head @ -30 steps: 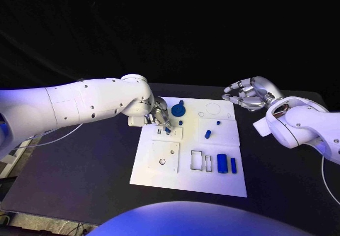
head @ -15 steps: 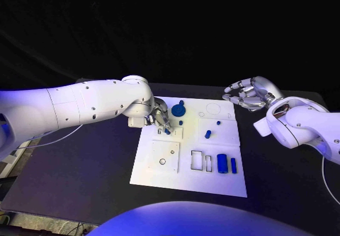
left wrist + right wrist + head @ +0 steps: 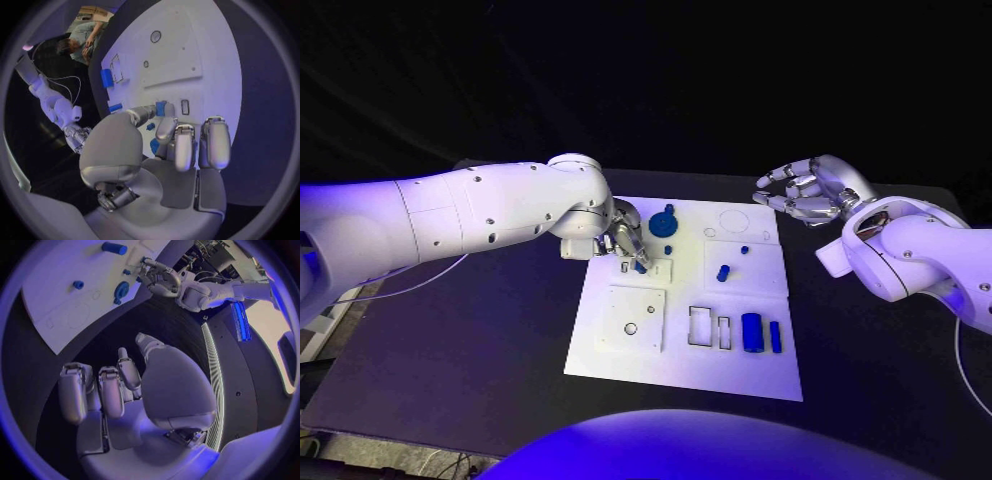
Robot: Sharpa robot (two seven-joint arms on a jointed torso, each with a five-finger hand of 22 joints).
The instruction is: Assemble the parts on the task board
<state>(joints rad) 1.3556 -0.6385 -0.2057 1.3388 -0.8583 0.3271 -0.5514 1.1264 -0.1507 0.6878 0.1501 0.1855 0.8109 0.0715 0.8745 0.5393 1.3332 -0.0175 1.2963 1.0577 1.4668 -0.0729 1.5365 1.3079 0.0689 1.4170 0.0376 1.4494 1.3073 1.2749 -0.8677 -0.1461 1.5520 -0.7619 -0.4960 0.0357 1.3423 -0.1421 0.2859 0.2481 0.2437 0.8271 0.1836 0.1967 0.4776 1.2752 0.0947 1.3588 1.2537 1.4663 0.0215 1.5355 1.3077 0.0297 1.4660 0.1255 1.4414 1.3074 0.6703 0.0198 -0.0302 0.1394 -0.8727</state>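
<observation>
The white task board (image 3: 733, 375) lies mid-table. My left hand (image 3: 623, 238) hovers low over its far left part and pinches a small blue part (image 3: 640, 265) between thumb and a finger; the pinched blue part (image 3: 161, 107) sits beside a narrow slot (image 3: 185, 106). A blue round knob (image 3: 662, 224) lies just beyond the hand. Small blue pegs (image 3: 723, 272) lie mid-board, and a blue cylinder (image 3: 753, 332) and a thin blue bar (image 3: 775, 336) lie near the right edge. My right hand (image 3: 805, 192) hangs off the board's far right corner, fingers curled, holding nothing.
Empty cut-outs show in the board: a square plate with a hole (image 3: 632, 320), rectangular slots (image 3: 701, 326) and a faint circle (image 3: 734, 219). Black table (image 3: 459, 350) surrounds the board on all sides.
</observation>
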